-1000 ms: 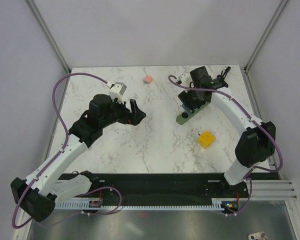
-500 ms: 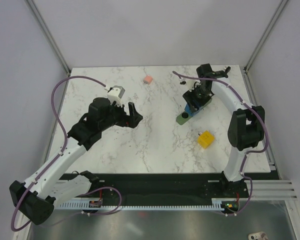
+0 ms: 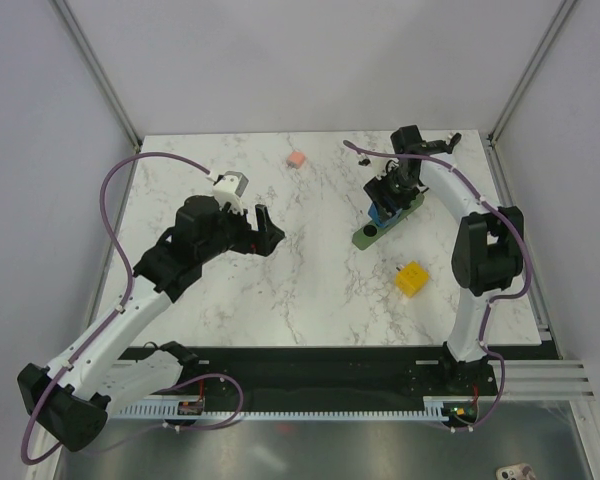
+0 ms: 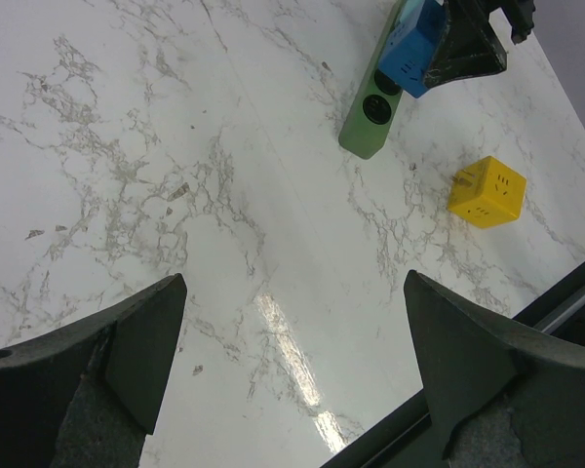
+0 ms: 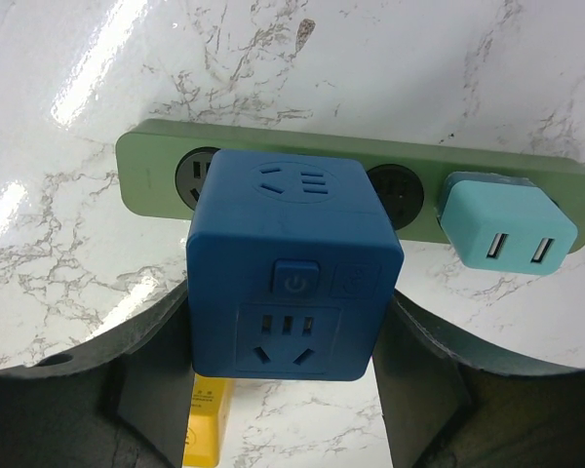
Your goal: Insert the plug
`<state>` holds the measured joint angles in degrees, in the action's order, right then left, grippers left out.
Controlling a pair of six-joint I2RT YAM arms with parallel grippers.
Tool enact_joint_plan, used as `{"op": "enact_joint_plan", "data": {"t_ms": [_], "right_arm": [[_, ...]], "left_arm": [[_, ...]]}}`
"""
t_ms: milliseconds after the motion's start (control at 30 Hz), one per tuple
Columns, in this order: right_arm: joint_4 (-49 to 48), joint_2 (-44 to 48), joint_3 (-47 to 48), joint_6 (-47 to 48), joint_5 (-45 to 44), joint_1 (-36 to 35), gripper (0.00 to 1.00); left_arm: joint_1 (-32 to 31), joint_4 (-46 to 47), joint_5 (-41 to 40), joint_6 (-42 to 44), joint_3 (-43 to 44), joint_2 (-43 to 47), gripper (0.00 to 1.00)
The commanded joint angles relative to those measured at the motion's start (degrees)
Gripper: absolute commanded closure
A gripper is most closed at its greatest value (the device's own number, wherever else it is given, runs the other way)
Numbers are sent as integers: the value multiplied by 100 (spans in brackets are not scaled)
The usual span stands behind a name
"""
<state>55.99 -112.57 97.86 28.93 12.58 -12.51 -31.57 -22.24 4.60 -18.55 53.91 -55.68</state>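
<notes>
Right end effector (image 5: 288,331) clamps the blue plug (image 5: 292,244) by its flat sides, against the green power strip (image 5: 141,175); rigid, light, probably slippery plastic; left end effector (image 4: 292,302) gapes apart.

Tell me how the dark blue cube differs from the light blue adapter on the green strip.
The dark blue cube shows a power button and socket holes; the light blue adapter shows two USB ports. The cube is clamped in the right gripper; the adapter sits ungripped at one end of the green strip. The cube looks bulkier than the adapter. Both are boxy with rounded corners.
</notes>
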Motion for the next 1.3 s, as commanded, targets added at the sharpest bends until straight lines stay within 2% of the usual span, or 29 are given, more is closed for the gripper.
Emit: {"op": "enact_joint_plan", "data": {"t_ms": [0, 833, 1267], "right_arm": [[-158, -54, 181, 122, 25, 47, 100], [-439, -186, -188, -45, 342, 170, 100], [-238, -98, -57, -142, 8, 170, 100]], "left_arm": [[20, 80, -21, 202, -12, 92, 0], [20, 62, -284, 167, -65, 295, 0], [11, 62, -293, 167, -56, 295, 0]]}}
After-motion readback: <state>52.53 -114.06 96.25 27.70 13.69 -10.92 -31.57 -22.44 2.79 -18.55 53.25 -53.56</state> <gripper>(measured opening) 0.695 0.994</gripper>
